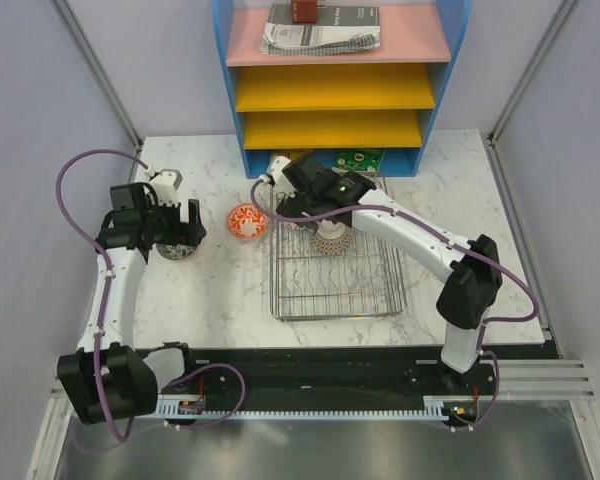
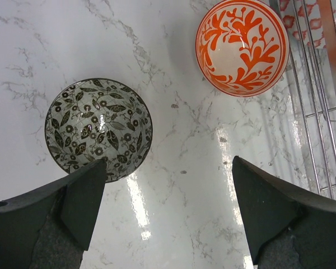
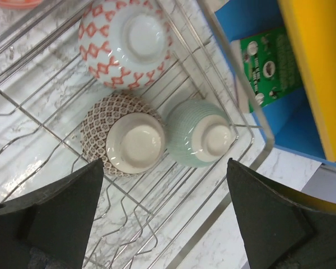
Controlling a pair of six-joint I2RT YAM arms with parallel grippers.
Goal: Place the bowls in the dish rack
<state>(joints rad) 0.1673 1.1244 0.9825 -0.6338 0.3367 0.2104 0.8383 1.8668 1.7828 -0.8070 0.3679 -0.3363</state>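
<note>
Bowls are divided between rack and worktop. Only the right wrist view shows three lying upside down in the rectangular silver wire dish rack [image 1: 320, 290]: a white bowl with red diamond pattern [image 3: 126, 42], a brown-patterned bowl [image 3: 123, 140] and a pale green ribbed bowl [image 3: 201, 134], the last two touching; overhead, the right arm hides most of them. The left wrist view shows a dark leaf-patterned bowl [image 2: 98, 129] and a red-orange branch-patterned bowl [image 2: 242, 46] upright on the white marble worktop [image 1: 200, 300], apart, the latter beside the rack. The left pincer [image 2: 168, 168] and right pincer [image 3: 163, 168] both hover released, grasping nothing
</note>
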